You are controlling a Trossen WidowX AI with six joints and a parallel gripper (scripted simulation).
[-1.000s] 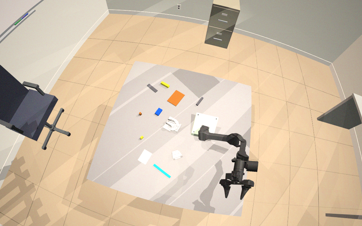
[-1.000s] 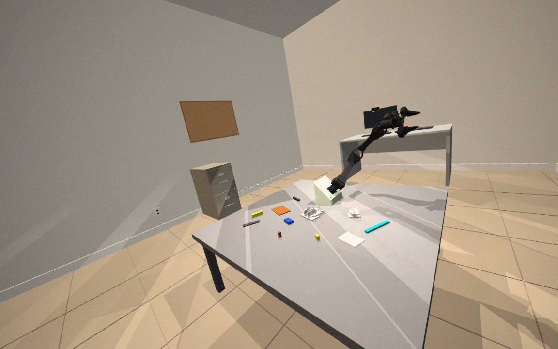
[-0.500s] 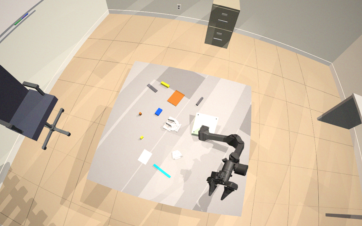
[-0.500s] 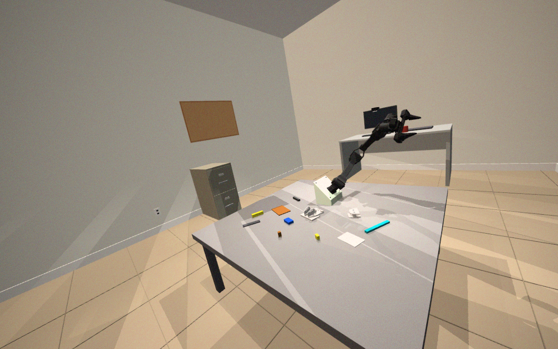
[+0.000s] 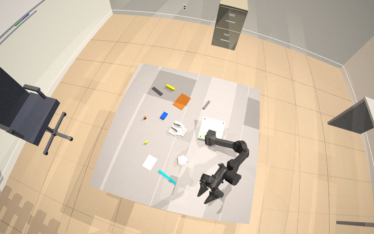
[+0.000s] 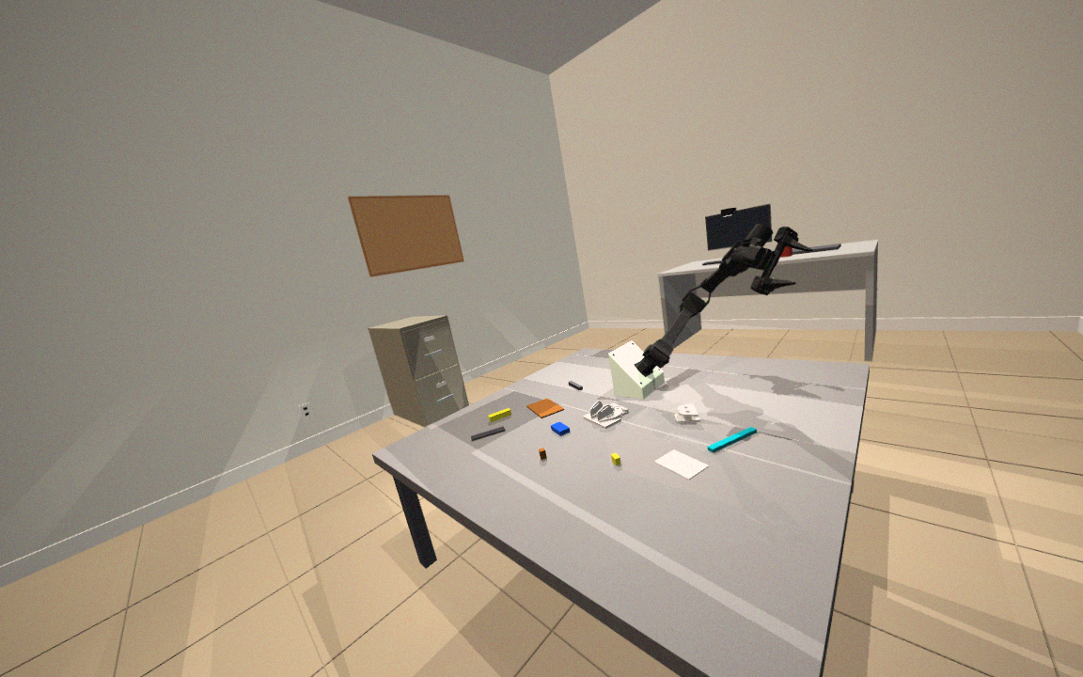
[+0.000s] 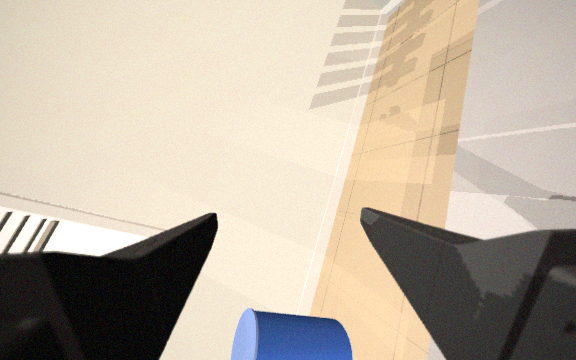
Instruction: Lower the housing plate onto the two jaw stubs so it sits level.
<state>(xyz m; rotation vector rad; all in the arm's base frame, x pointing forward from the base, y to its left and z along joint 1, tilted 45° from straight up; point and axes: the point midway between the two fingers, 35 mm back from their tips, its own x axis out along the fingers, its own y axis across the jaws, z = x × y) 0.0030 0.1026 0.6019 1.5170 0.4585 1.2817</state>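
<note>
Top view: the white assembly with two raised, curved jaws (image 5: 178, 128) (image 6: 605, 412) rests on the table (image 5: 118, 174) (image 6: 613, 539), left of the pale robot mount (image 5: 211, 123) (image 6: 628, 383). Nearer lie a smaller white part (image 5: 182, 159) (image 6: 686, 412) and, to its left, a flat white sheet (image 5: 149, 162) (image 6: 681, 464); which is the housing plate cannot be determined. The gripper (image 5: 201, 199) (image 6: 801, 266) (image 7: 290, 217), raised at near right, is almost fully open and holds nothing.

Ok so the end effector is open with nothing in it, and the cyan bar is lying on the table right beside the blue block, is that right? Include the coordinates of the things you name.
Not quite: the cyan bar (image 5: 167, 177) (image 6: 731, 439) lies beside the flat white sheet (image 5: 149, 162) (image 6: 681, 464), away from the blue block (image 5: 164, 115) (image 6: 559, 428), as the top view shows. The rest holds.
</note>
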